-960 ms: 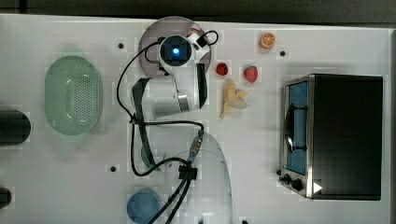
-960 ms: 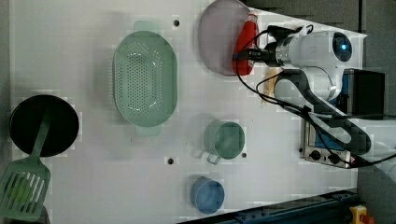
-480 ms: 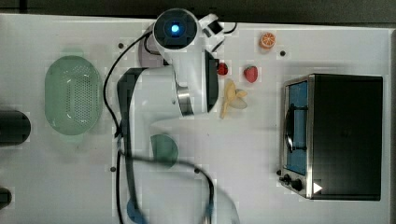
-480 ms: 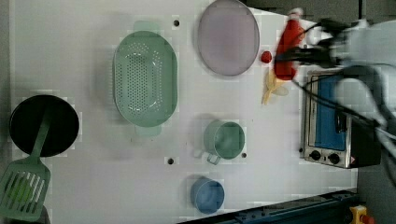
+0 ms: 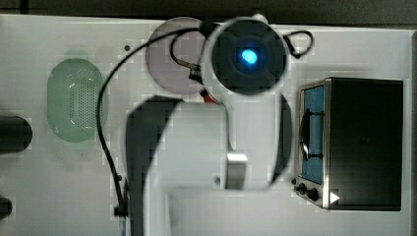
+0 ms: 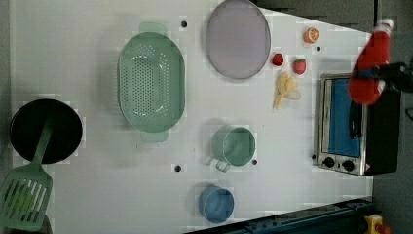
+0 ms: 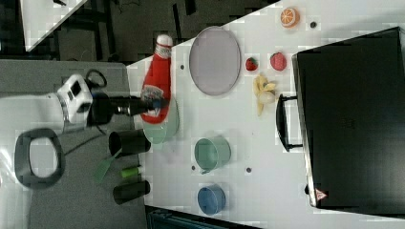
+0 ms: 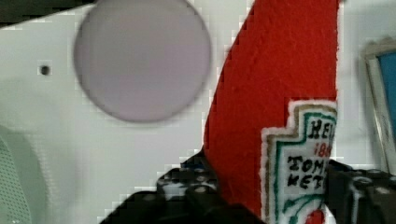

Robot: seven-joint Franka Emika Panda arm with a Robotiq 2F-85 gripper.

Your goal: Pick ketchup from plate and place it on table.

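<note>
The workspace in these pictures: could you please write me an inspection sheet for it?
Surface: white table, small dark screw holes.
Job's things: ketchup lifted in the air; plate bare.
Clutter: green basket, green cup, blue bowl, banana, two strawberries, orange slice, toaster oven, black utensil holder, green spatula.
Grippers: gripper shut on ketchup, at the label.
Cables: black cable along the arm.
Surroundings: dark floor beyond the table.
</note>
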